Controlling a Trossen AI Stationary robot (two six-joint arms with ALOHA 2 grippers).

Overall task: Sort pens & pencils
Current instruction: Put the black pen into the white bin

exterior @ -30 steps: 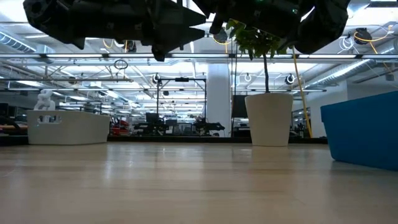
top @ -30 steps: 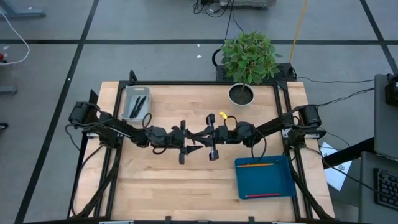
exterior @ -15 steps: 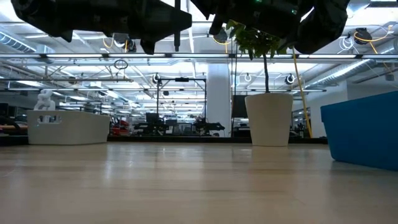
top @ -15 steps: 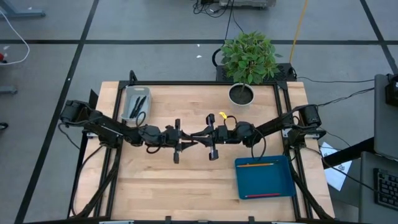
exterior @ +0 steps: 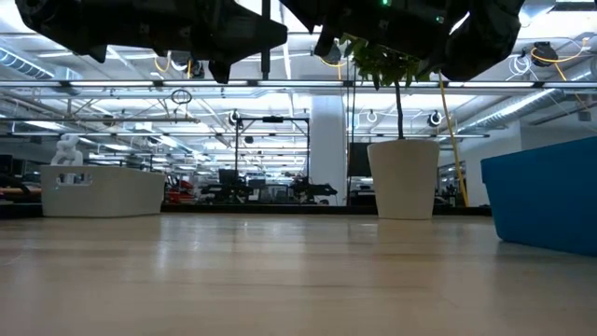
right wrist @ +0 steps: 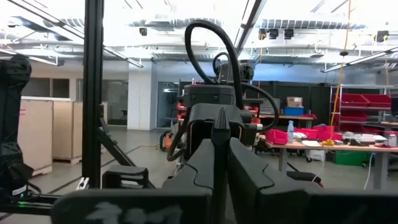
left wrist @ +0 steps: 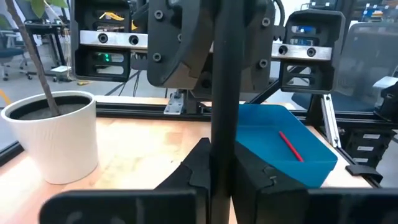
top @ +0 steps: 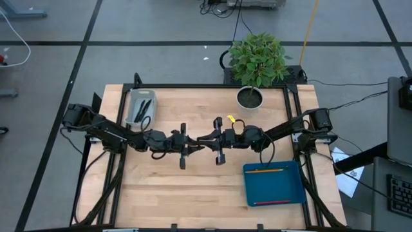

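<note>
Black pen [left wrist: 222,93] upright in left hand [left wrist: 217,169]

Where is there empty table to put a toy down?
Bare wood lies along the near edge, left of the blue plastic tray, and between the grey bin and white plant pot. The middle is crowded: both end effectors meet there.

Both arms meet mid-table, left claw [top: 195,147] and right claw [top: 205,139] closed.

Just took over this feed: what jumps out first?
The two arms meet nose to nose above mid-table, the left tool and the right tool each shut on a dark pen. Behind stands a potted plant; a grey tray sits back-left, a blue tray front-right.
</note>
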